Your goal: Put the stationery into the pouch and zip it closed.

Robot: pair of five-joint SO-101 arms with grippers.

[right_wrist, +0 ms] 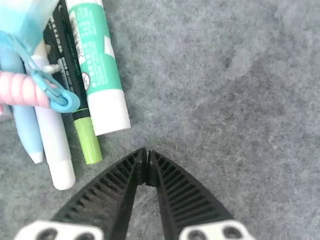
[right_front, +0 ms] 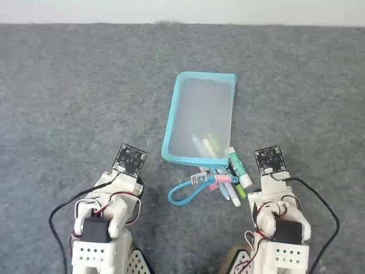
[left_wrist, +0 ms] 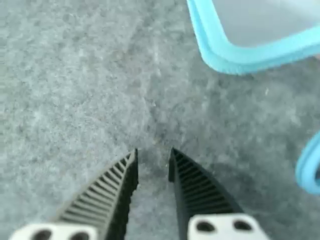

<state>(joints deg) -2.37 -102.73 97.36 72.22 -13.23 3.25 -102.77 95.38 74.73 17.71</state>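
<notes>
A translucent pouch with blue trim (right_front: 199, 114) lies in the middle of the grey mat, its near end open. Several pens and markers poke out of that end: a teal-labelled glue stick (right_front: 240, 167) (right_wrist: 97, 75), a green-tipped marker (right_wrist: 85, 135), a white pen (right_wrist: 55, 150) and a pale blue pen (right_wrist: 25, 135). A blue zipper pull (right_wrist: 55, 95) and a pink coil (right_wrist: 20, 90) lie across them. My right gripper (right_wrist: 146, 151) is shut and empty, just beside the pen tips. My left gripper (left_wrist: 153, 152) is slightly open over bare mat, short of the pouch's corner (left_wrist: 240, 55).
A blue loop strap (right_front: 185, 194) (left_wrist: 310, 170) trails from the pouch's near end between the two arms. The left arm (right_front: 130, 160) and right arm (right_front: 268, 161) sit at the near edge. Grey mat runs wide on both sides and beyond the pouch.
</notes>
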